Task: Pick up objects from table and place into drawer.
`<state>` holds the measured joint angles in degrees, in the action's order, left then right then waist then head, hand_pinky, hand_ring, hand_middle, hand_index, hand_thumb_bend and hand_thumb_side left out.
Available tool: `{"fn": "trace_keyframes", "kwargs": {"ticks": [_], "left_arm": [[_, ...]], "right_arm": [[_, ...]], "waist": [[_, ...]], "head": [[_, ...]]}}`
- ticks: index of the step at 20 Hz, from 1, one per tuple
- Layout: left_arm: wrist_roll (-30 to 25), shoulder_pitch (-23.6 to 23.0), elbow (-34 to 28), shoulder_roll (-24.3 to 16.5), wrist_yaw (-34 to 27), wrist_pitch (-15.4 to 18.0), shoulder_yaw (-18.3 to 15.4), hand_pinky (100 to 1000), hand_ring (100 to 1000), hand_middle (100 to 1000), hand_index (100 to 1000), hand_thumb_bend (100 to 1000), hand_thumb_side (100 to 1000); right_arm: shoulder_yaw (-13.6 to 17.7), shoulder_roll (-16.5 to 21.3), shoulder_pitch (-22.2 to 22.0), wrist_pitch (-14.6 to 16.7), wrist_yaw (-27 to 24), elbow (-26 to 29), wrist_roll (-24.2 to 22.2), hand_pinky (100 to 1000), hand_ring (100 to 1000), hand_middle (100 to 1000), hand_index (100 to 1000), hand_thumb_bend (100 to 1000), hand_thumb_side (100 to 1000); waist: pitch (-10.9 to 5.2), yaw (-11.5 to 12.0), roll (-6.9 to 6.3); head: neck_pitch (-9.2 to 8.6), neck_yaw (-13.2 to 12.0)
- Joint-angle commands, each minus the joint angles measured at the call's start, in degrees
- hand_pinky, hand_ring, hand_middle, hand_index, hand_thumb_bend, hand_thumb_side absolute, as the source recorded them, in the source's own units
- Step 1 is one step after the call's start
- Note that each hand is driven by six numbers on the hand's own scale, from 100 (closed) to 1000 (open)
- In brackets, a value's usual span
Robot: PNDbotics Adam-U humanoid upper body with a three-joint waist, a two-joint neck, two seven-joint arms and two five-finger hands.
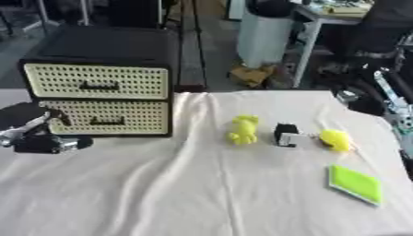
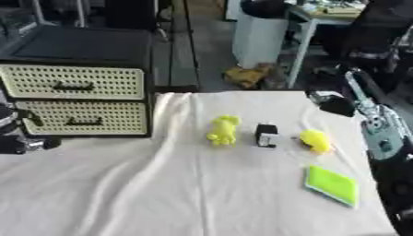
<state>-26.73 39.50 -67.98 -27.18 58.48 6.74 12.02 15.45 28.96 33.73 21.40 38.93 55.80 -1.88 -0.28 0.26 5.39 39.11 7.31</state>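
Two drawers, two yellow toys, one black-and-white block, one green flat pad.

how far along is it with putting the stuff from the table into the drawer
Nothing looks done yet. Both drawers appear shut, and the yellow toy, black block, yellow lump and green pad all lie on the cloth. The left hand is at the lower drawer's left edge, holding no object. The right arm is at the right edge. Opening a drawer and all the placing remain.
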Motion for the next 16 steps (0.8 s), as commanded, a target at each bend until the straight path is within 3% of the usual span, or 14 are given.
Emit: {"fn": "trace_keyframes", "kwargs": {"ticks": [1,16], "left_arm": [[3.33,2.77,3.23,1.63,3.44,0.47,-0.14,100,100,100,795,755,1000],[13.34,6.48,13.05,7.75,11.34,-0.9,-2.56,100,100,100,806,744,1000]], "right_arm": [[-0.16,1.12,1.49,0.13,-0.44,1.52,-0.33,830,943,845,902,393,484],[-0.3,0.05,2.2,0.42,-0.71,2.12,-0.67,831,944,844,900,396,485]], "waist": [[-0.36,-0.41,-0.06],[0.47,-2.11,0.42]], "head": [[-0.53,-0.81],[-0.67,-2.74]]}}
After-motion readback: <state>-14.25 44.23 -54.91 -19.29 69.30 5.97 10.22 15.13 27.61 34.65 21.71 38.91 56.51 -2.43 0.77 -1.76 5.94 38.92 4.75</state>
